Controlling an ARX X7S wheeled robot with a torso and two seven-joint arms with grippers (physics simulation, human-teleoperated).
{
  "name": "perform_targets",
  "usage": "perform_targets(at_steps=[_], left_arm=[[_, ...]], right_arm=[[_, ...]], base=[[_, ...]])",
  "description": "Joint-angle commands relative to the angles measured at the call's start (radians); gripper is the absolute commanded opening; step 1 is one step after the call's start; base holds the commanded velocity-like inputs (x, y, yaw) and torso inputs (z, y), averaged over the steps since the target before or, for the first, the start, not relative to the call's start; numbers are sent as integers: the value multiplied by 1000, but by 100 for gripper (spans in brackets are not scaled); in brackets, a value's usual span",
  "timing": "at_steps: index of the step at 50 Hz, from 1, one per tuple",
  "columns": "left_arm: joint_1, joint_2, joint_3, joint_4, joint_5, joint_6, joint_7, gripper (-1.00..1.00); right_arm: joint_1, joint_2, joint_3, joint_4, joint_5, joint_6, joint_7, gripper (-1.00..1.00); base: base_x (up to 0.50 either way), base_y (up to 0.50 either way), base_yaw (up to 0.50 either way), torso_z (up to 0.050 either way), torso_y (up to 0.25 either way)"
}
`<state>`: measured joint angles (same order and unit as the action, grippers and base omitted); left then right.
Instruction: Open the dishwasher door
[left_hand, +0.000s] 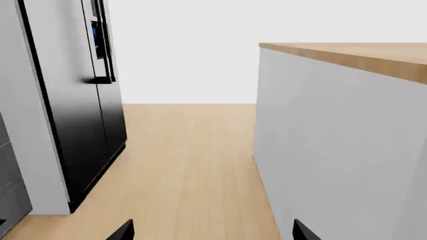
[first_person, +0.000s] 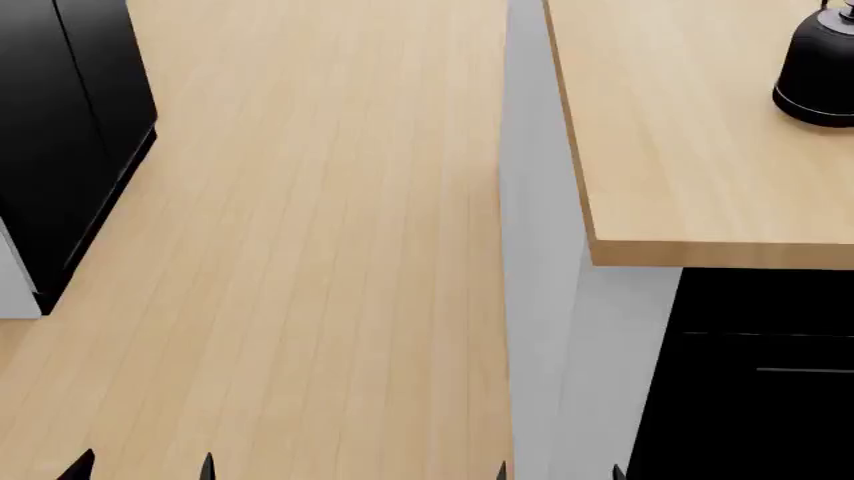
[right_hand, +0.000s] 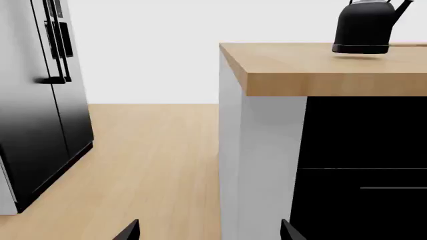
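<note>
The dishwasher door (right_hand: 360, 210) is a glossy black panel under the wooden countertop, with a thin silver-grey bar handle (right_hand: 393, 188) below a horizontal seam. It also shows in the head view (first_person: 761, 420) at the bottom right, with its handle (first_person: 805, 370). My right gripper (right_hand: 210, 232) is open and empty, low, facing the island's white end panel, left of the door and apart from it. In the head view the right gripper (first_person: 559, 472) shows only as two tips. My left gripper (left_hand: 213, 232) is open and empty over the floor, and shows at the head view's lower left (first_person: 144, 468).
A tall black fridge (first_person: 67, 130) stands at the left, also in the left wrist view (left_hand: 87, 125) and the right wrist view (right_hand: 40, 125). The island's wooden countertop (first_person: 681, 150) carries a black kettle (first_person: 821, 70). Its white end panel (first_person: 534, 300) borders the wood floor (first_person: 307, 250).
</note>
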<state>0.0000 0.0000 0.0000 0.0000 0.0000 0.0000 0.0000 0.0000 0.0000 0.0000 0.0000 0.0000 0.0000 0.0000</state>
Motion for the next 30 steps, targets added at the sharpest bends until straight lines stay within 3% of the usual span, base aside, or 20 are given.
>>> perform_targets(at_steps=[1,24,30], left_arm=[[3,-85,100,12,-85,0,-100,100],[-17,-110,134,23,-105,8,-124,100],[-20,-115,139,33,-109,6,-134,100]], right_arm=[[0,117,-138,-3,117,-10,137,100],[-8,136,-161,-5,132,-29,152,100],[-9,138,-164,-5,147,-34,150,100]], base=[[0,0,0,0,0],[0,0,0,0,0],[0,-446,0,0,0]])
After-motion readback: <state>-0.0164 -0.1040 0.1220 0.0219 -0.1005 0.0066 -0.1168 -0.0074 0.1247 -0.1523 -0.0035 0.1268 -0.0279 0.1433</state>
